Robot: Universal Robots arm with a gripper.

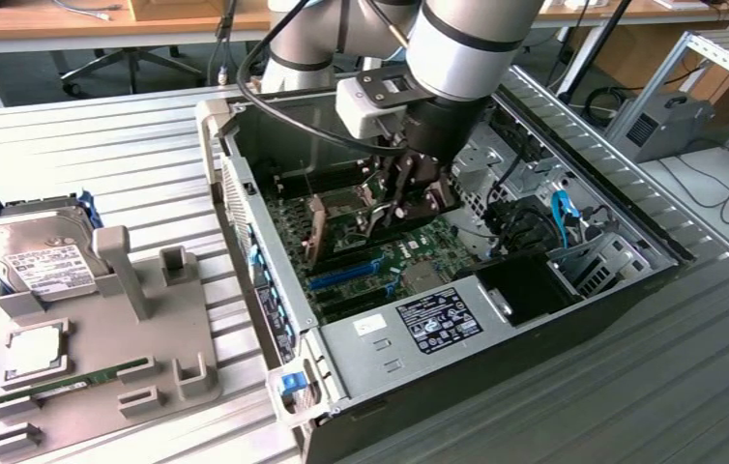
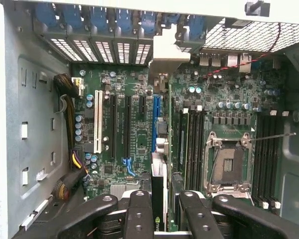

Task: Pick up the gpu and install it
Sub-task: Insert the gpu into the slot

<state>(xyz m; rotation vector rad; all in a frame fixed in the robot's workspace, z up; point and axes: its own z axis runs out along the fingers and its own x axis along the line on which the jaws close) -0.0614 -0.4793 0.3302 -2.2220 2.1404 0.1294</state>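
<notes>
My gripper (image 1: 406, 198) reaches down into the open computer case (image 1: 248, 242). It is shut on the gpu (image 2: 158, 186), a thin black card seen edge-on between the two black fingers (image 2: 139, 209). In the wrist view the card runs from the gripper (image 2: 163, 196) over the motherboard (image 2: 134, 129) to its silver end bracket (image 2: 165, 55) at the case's rear slot openings. The card hangs in line with the blue expansion slot (image 2: 154, 124), which shows just beside it. Whether the card's edge touches the slot I cannot tell.
Black expansion slots (image 2: 112, 124), a white slot (image 2: 97, 122), the bare processor socket (image 2: 229, 164) and cable bundles (image 2: 70, 119) surround the card. At the exterior view's left a grey fixture (image 1: 178, 338) carries a hard drive (image 1: 36, 256), a chip (image 1: 36, 350) and a green RAM stick (image 1: 74, 379).
</notes>
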